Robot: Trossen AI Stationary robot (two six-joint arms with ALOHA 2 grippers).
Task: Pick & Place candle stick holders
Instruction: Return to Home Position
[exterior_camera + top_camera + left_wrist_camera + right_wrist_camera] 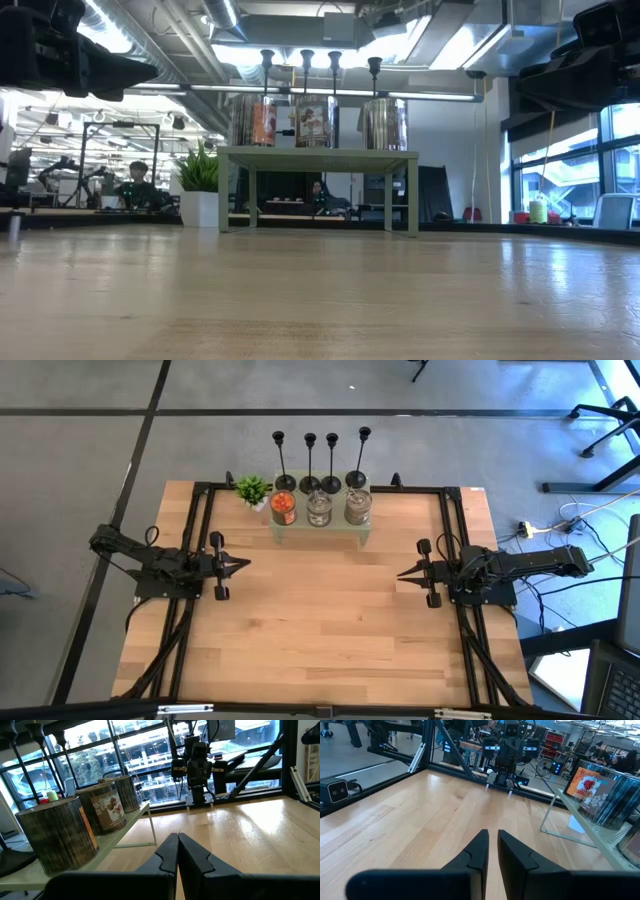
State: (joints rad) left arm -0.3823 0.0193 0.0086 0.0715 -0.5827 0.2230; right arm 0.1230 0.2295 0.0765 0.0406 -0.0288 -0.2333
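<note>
Looking straight down, I have both arms drawn in at the table's sides, tips pointing inward at each other. The left gripper (240, 564) is closed, fingers touching, with nothing between them. The right gripper (403, 573) is all but closed, a sliver of gap showing in its wrist view, also empty.

The four candlesticks (330, 484) stand in a row along the back of the shelf (320, 534) at the far edge, just behind three jars (319, 508). From either gripper they lie forward and toward the centre line, roughly midway between the arms. The leftmost is nearer my left arm, the rightmost nearer my right.

Their stems stand upright, so I judge a grasp must come level at the stem, above the jars. The jars block a low reach from the front.
</note>
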